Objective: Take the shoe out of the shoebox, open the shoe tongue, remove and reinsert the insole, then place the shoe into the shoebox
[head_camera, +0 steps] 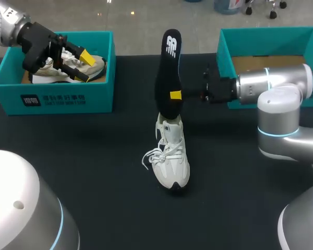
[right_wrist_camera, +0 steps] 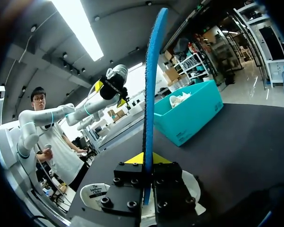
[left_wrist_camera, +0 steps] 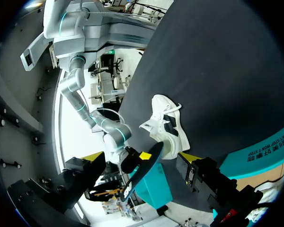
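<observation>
A white shoe (head_camera: 170,159) stands on the black table (head_camera: 94,156) near the middle, toe toward me. A black insole (head_camera: 168,73) stands upright with its lower end in the shoe's opening. My right gripper (head_camera: 176,95) is shut on the insole's edge from the right. In the right wrist view the insole (right_wrist_camera: 151,80) rises edge-on between the fingers of the right gripper (right_wrist_camera: 145,160), with the shoe (right_wrist_camera: 95,193) under them. My left gripper (head_camera: 85,65) hangs open over the left shoebox (head_camera: 57,99), holding nothing. In the left wrist view the shoe (left_wrist_camera: 166,125) and the insole (left_wrist_camera: 144,168) lie ahead of the left gripper (left_wrist_camera: 139,157).
A beige shoe (head_camera: 68,70) lies inside the left teal shoebox. A second teal shoebox (head_camera: 235,44) with a bare cardboard floor stands at the back right, behind my right arm. The near half of the table holds only the white shoe.
</observation>
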Controlling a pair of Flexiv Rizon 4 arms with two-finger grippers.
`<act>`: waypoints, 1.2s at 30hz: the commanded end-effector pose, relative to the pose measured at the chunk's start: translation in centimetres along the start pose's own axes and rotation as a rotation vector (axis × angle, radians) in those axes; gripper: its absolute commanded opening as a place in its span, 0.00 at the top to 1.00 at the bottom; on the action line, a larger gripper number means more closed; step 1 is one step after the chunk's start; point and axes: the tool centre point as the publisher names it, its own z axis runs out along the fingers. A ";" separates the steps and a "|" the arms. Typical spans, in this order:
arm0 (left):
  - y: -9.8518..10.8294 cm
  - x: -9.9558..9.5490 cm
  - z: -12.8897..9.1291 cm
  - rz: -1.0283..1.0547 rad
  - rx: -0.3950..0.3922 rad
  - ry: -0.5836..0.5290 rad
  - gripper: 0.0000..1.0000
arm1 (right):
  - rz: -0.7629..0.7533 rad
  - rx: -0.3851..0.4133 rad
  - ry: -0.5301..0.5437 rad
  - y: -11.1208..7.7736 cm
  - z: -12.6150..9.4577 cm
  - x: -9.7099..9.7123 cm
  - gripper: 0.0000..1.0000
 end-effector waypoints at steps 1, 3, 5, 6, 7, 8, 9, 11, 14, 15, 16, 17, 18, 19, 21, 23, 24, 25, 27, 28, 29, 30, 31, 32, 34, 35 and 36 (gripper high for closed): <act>0.0 0.0 -0.1 0.001 0.002 0.003 0.00 | 0.001 0.009 -0.002 -0.3 1.5 0.0 1.00; 0.0 0.0 -0.1 0.001 0.002 0.003 0.00 | 0.003 0.019 0.009 -0.5 1.8 0.1 1.00; 0.0 0.0 -0.1 0.001 0.002 0.003 0.00 | 0.003 0.031 0.015 -0.8 2.1 0.2 1.00; 0.0 0.0 -0.1 0.001 0.002 0.003 0.00 | 0.004 0.033 0.016 -0.9 2.1 0.2 1.00; 0.0 0.0 -0.1 0.001 0.002 0.003 0.00 | 0.003 0.034 0.015 -0.9 2.1 0.2 1.00; 0.0 0.0 -0.1 0.001 0.002 0.003 0.00 | 0.003 0.034 0.016 -0.9 2.0 0.2 1.00; 0.0 0.0 -0.1 0.001 0.002 0.003 0.00 | 0.002 0.033 0.015 -0.9 1.9 0.2 1.00; 0.0 0.0 -0.1 0.001 0.002 0.003 0.00 | 0.001 0.032 0.011 -0.8 1.7 0.2 1.00; 0.0 0.0 -0.1 0.001 0.002 0.003 0.00 | -0.005 0.032 0.004 -0.7 1.5 0.2 1.00; 0.0 0.0 -0.1 0.001 0.002 0.003 0.00 | -0.006 0.032 0.002 -0.6 1.4 0.1 1.00; 0.0 0.0 -0.1 0.001 0.002 0.003 0.00 | -0.007 0.031 0.001 -0.5 1.4 0.1 1.00; 0.0 0.0 -0.1 0.001 0.002 0.003 0.00 | -0.008 0.030 -0.001 -0.5 1.3 0.1 1.00; 0.0 0.0 -0.1 0.001 0.002 0.003 0.00 | -0.009 0.030 -0.002 -0.4 1.3 0.1 1.00; 0.0 0.0 -0.1 0.001 0.002 0.003 0.00 | -0.009 0.031 -0.002 -0.4 1.3 0.0 1.00; 0.0 0.0 -0.1 0.001 0.002 0.003 0.00 | -0.009 0.032 -0.003 -0.4 1.2 0.0 1.00; 0.0 0.0 -0.1 0.001 0.002 0.003 0.00 | -0.007 0.031 -0.003 -0.4 1.2 0.0 1.00; 0.0 0.0 -0.1 0.001 0.002 0.003 0.00 | -0.006 0.032 -0.003 -0.4 1.2 0.0 1.00; 0.0 0.0 -0.1 0.001 0.002 0.003 0.00 | -0.003 0.029 -0.002 -0.6 1.1 0.0 1.00; 0.0 0.0 -0.1 0.001 0.002 0.003 0.00 | 0.013 0.021 0.001 -0.9 0.7 -0.1 1.00; 0.0 0.0 -0.1 0.001 0.002 0.003 0.00 | 0.026 0.010 0.006 -1.2 0.4 -0.3 1.00; 0.0 0.0 -0.1 0.001 0.002 0.003 0.00 | 0.031 0.008 0.006 -1.4 0.2 -0.3 1.00; 0.0 0.0 -0.1 0.001 0.002 0.003 0.00 | 0.030 0.008 0.006 -1.5 0.1 -0.3 1.00; 0.0 0.0 -0.1 0.001 0.002 0.003 0.00 | 0.031 0.008 0.005 -1.6 0.0 -0.3 1.00; 0.0 0.0 -0.1 0.001 0.002 0.003 0.00 | 0.032 0.009 0.004 -1.6 0.0 -0.3 1.00; 0.0 0.0 -0.1 0.001 0.002 0.003 0.00 | 0.025 0.016 0.006 -1.6 0.0 -0.4 1.00; 0.0 0.0 -0.1 0.001 0.002 0.003 0.00 | 0.020 0.023 0.007 -1.6 0.0 -0.4 1.00; 0.0 0.0 -0.1 0.001 0.002 0.003 0.00 | 0.019 0.023 0.012 -1.6 0.0 -0.4 1.00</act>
